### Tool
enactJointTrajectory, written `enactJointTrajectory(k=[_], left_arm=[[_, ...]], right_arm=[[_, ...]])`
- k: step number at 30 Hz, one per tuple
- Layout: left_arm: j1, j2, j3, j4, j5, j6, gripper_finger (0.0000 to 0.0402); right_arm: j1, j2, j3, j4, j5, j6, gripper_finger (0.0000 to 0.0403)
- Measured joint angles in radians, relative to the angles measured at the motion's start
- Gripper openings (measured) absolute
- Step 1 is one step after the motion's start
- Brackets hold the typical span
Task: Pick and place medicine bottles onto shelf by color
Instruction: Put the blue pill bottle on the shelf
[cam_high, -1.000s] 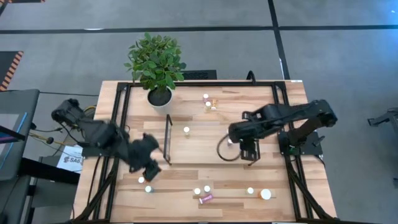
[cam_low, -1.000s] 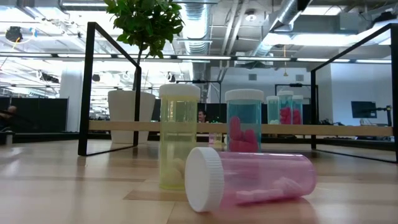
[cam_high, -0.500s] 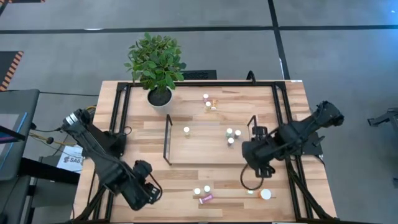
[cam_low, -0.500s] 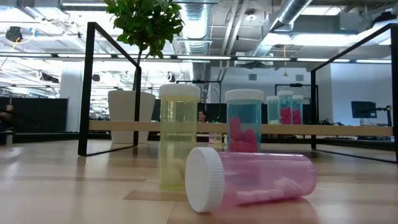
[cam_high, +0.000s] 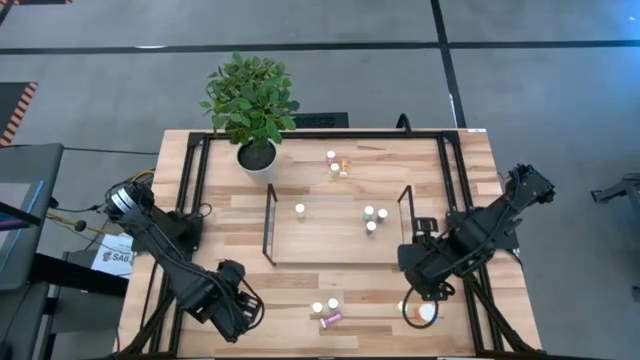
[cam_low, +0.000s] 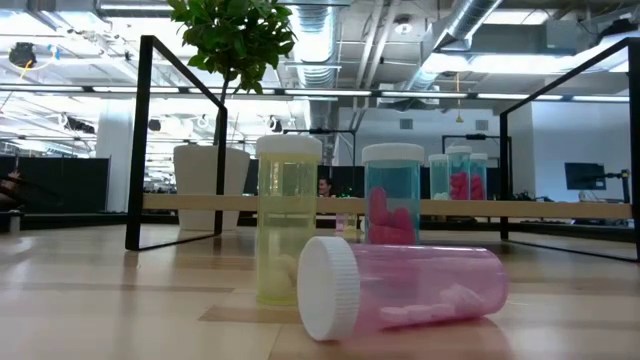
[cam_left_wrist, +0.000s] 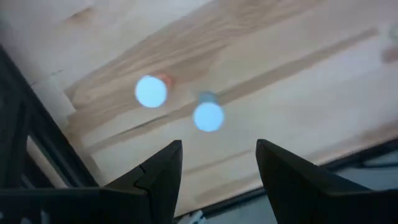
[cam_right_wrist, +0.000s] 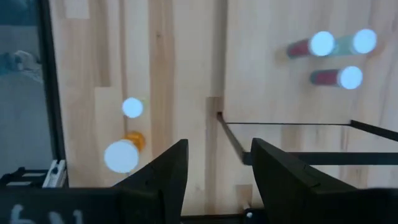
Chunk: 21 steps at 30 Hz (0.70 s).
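Small, light, smooth medicine bottles (cam_high: 325, 306) are standing at the tabletop's (cam_high: 470, 165) six o'clock edge; gripping mid-body looks safest. Both jaws are hanging open, empty.

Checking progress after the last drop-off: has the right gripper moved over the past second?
Yes. The right gripper has left the shelf and moved toward the table's near edge, close to the wide white-capped bottle.
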Motion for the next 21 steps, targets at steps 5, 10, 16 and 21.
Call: enactJointTrajectory(k=[5,10,16,21], left_arm=[[0.005,0.000,-0.101,0.155,0.039,-0.008,0.0192],[0.005,0.000,-0.187,0.264,0.038,-0.033,0.0192],[0.006,0.000,-0.242,0.295,0.039,-0.063,0.0192],[0.007,-0.001,-0.283,0.375,0.039,-0.066,0.0192]], right_arm=[[0.025,0.000,0.000,0.002,0.000,0.023,0.0195],[0.038,0.000,0.000,0.003,0.007,0.026,0.0196],[0.035,0.000,0.000,0.003,0.008,0.026,0.0192],[0.034,0.000,0.000,0.004,0.009,0.023,0.0193]])
